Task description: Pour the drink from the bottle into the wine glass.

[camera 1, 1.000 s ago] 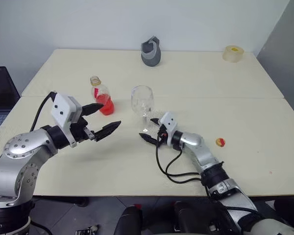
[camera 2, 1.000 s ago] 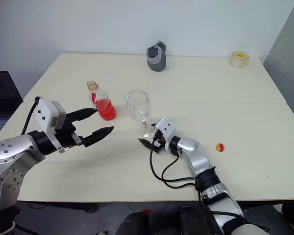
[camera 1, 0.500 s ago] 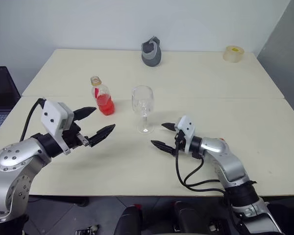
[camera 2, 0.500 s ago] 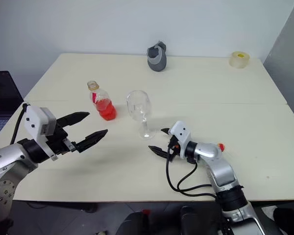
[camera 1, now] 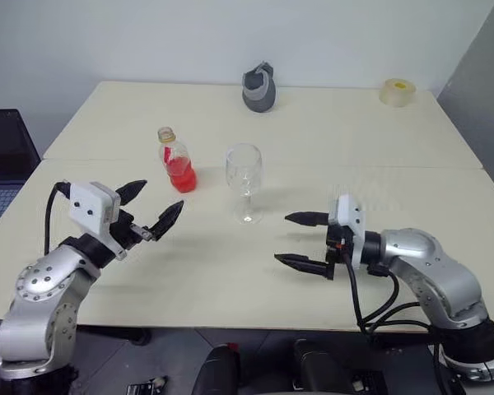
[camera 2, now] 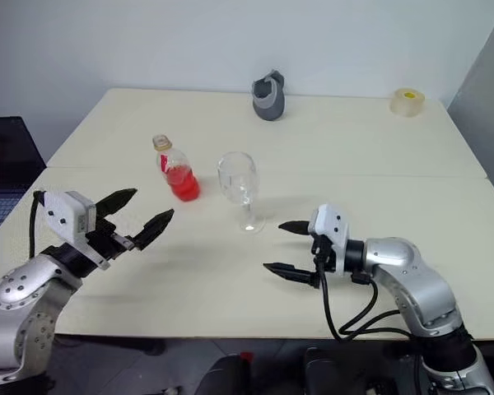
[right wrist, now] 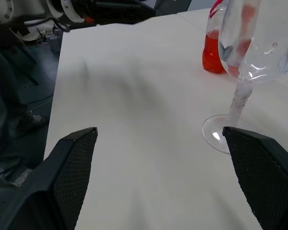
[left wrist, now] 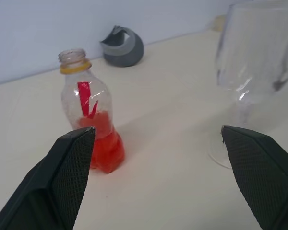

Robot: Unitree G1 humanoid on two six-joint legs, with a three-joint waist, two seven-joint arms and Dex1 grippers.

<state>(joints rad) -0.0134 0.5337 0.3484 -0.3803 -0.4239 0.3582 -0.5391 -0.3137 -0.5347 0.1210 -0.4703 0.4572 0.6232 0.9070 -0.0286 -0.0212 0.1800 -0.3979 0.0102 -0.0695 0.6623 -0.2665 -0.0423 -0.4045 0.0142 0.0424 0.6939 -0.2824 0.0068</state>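
Your right gripper (camera 1: 302, 239) has backed away from the glass (camera 1: 244, 182), jaws spread, empty. Left gripper (camera 1: 151, 208), also spread, faces the uncapped bottle (camera 1: 177, 160) beside the glass, not yet lined up to grasp.

Bright, even overhead light; soft shadows on table (camera 1: 313, 140); wrist views slightly soft, near fingers fairly sharp.

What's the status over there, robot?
Left gripper open, empty, near the bottle. Right gripper open, empty, beside the wine glass. Drink unpoured. Nothing in the way.
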